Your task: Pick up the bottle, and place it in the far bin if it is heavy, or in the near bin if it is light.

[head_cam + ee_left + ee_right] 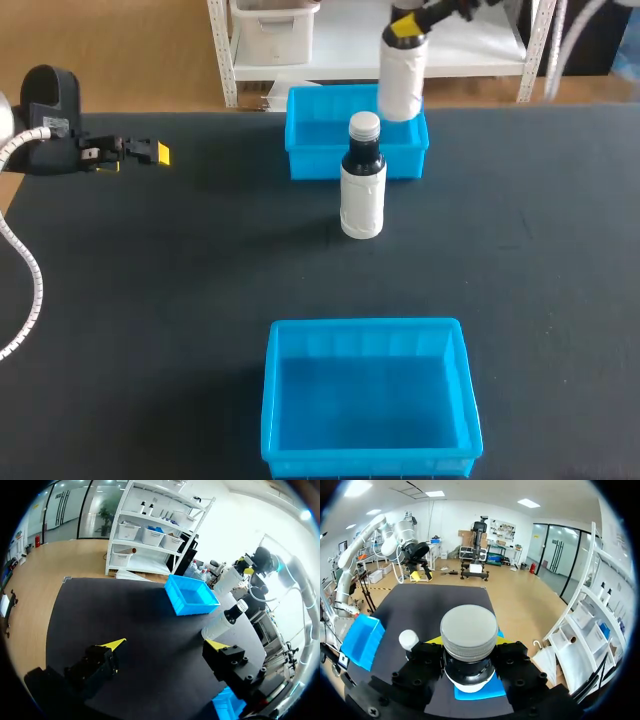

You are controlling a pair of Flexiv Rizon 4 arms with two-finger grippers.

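My right gripper [405, 28] is shut on a white-labelled bottle [401, 78] with a dark neck, held in the air over the far blue bin [318, 160]. From the right wrist view, the bottle's grey cap [469, 629] sits between the black fingers, with the far bin [475, 692] showing underneath. A second bottle [362, 185] of the same kind stands upright on the black table just in front of the far bin. The near blue bin [275, 400] rests at the front edge. At the table's left edge my left gripper [150, 152] is open and holds nothing.
In the left wrist view, bare black table lies ahead of the open left gripper [166, 644], with the standing bottle [225, 620] and far bin [192, 597] beyond it. Wide bare table stretches on both sides of the two bins.
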